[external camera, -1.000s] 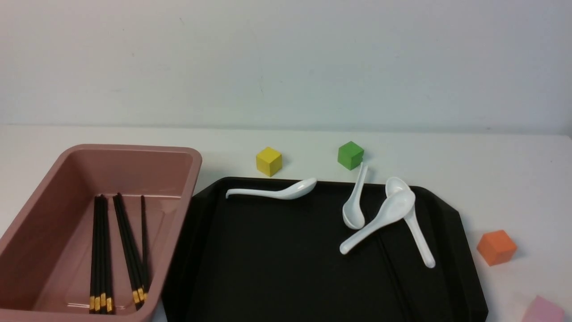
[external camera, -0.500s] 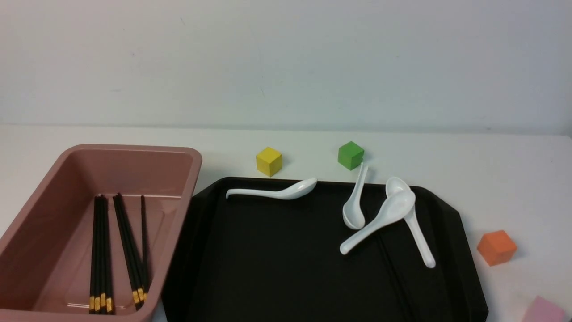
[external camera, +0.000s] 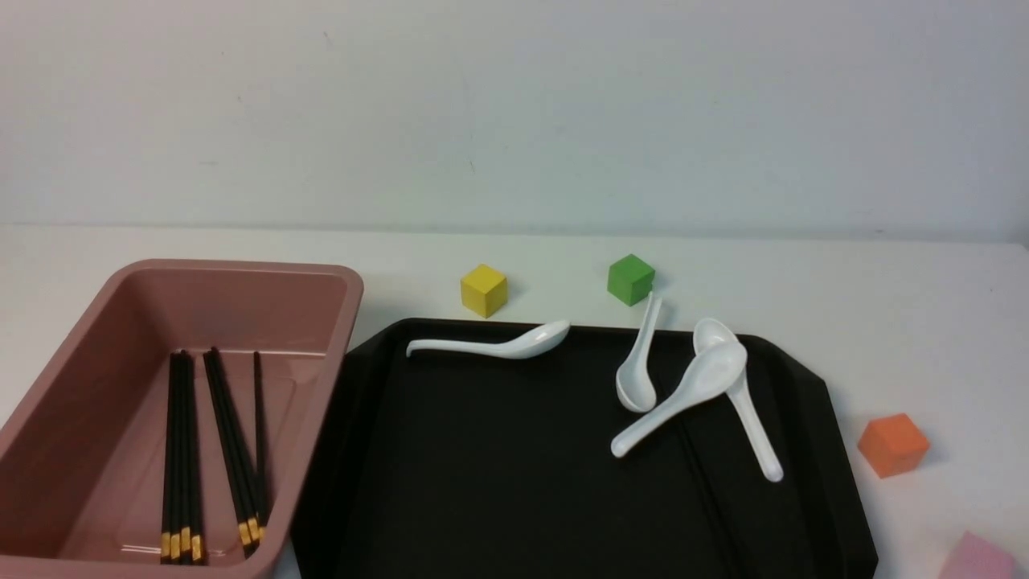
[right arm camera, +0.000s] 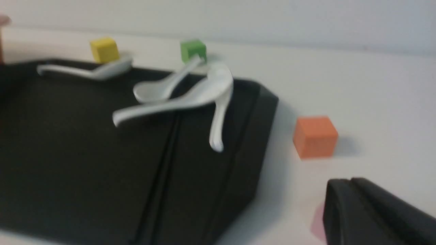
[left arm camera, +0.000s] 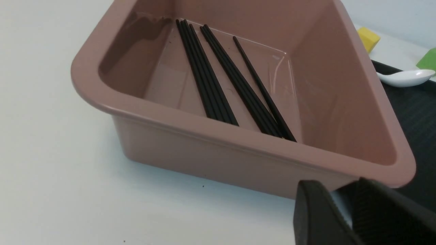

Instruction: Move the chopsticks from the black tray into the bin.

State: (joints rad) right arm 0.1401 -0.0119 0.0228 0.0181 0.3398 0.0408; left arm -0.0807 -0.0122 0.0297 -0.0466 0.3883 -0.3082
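Observation:
The pink bin stands at the left and holds several black chopsticks with gold bands at their near ends. They also show in the left wrist view. On the black tray, faint dark chopsticks run from under the spoons toward the near edge. They also show in the right wrist view. My left gripper sits just outside the bin's near corner, slightly open and empty. My right gripper is shut and empty over the table, right of the tray. Neither gripper shows in the front view.
Several white spoons lie on the tray: one at the far edge and three overlapping at the right. A yellow cube and a green cube sit behind the tray. An orange cube and a pink block sit to its right.

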